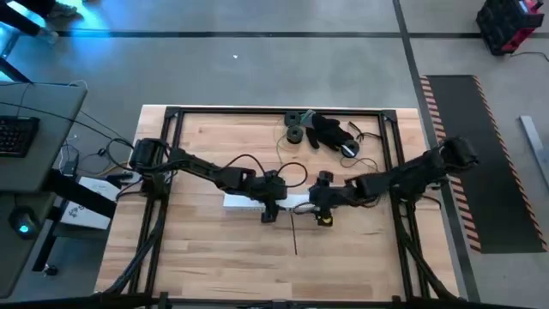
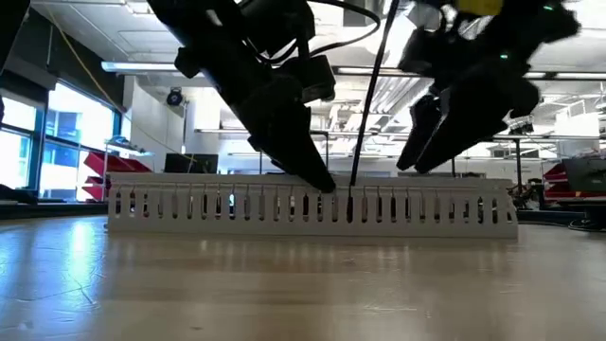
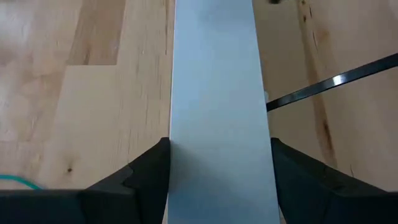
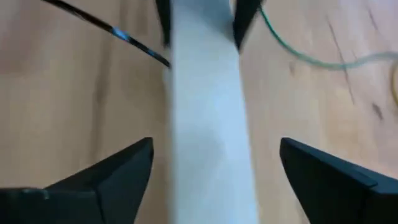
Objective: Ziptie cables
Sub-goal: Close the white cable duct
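A long white slotted duct [image 1: 247, 202] lies flat on the wooden table [image 1: 214, 257], closed top upward. A thin black ziptie [image 2: 365, 114] sticks up at a slant from a slot near the duct's middle. My left gripper [image 3: 221, 162] reaches down onto the duct beside the ziptie and is shut on it. My right gripper [image 4: 214, 155] hangs open above the duct's right part [image 2: 454, 204], a finger on either side with gaps, touching nothing. The cables are in view along my arms. My left gripper pinches the white duct's two long side walls [image 3: 171, 155] between its two fingers [image 3: 149, 171], near the duct's middle. The fingers come from above, slanting down, and lie across the duct. The duct stays flat on the table.
Black round parts with a thin dark cord [image 1: 322, 130] sit at the table's far edge. A thin green wire [image 4: 298, 55] lies on the wood beside the duct. A dark metal frame [image 1: 171, 137] borders the table. The near half of the tabletop is bare wood.
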Tool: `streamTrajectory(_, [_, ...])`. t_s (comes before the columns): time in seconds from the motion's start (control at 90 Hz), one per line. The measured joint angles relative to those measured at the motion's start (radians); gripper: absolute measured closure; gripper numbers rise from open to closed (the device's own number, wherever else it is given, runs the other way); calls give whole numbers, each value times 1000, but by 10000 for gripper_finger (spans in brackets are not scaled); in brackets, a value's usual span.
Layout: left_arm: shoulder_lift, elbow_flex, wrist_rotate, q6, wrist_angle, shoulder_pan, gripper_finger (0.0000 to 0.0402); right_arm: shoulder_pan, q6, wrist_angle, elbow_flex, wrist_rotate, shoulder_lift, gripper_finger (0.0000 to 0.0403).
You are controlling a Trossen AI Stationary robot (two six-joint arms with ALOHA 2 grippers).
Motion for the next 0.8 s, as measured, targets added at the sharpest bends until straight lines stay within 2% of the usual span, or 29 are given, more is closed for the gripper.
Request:
streamTrajectory(0.189, [0,0,0,1,0,0,190,-53,-58,-74,69,-122,92,61])
streamTrajectory(0.367, [0,0,2,2,0,0,190,-54,-72,-93,99,-147,160,73])
streamTrajectory(0.522, [0,0,2,2,0,0,190,-54,-46,-93,104,-151,174,115])
streamTrajectory(0.711, [0,0,2,1,1,-1,190,-54,-24,-93,104,-167,174,201])
streamTrajectory(0.8, [0,0,4,0,1,-1,190,-52,-23,-93,104,-169,174,203])
